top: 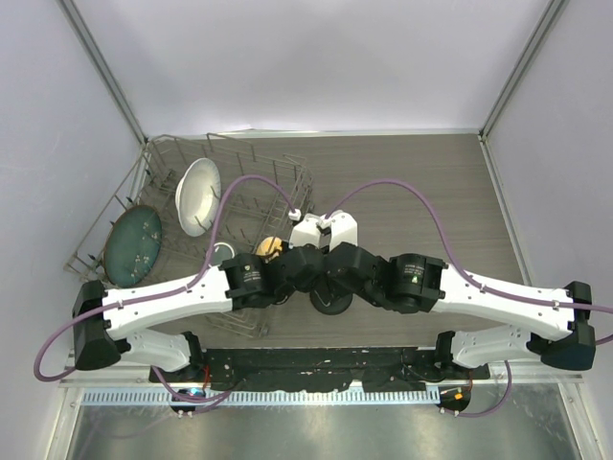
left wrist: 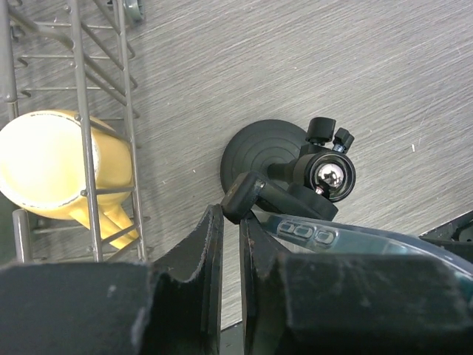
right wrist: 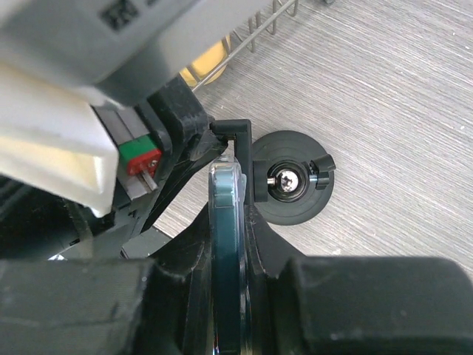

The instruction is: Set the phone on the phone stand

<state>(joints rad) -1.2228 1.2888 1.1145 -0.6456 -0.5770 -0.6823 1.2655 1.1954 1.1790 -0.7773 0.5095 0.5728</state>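
Note:
The phone stand (left wrist: pixel 260 148) stands on the wooden table, with a round black base, a ball joint and a clamp arm; it also shows in the top view (top: pixel 332 303) and the right wrist view (right wrist: pixel 295 208). My right gripper (right wrist: pixel 230 216) is shut on the phone (right wrist: pixel 225 188), held edge-on with its far end against the stand's clamp. The phone's side buttons show in the left wrist view (left wrist: pixel 325 235). My left gripper (left wrist: pixel 231 219) is almost closed, its tips pinching the end of the clamp arm. Both grippers (top: pixel 302 271) (top: pixel 347 268) meet above the stand, and the phone is hidden in the top view.
A wire dish rack (top: pixel 163 158) stands at the left, holding a white bowl (top: pixel 198 195), a green plate (top: pixel 132 244) and a yellow cup (left wrist: pixel 44 174). The rack's wires lie just left of my left gripper. Bare wooden table lies to the right and behind.

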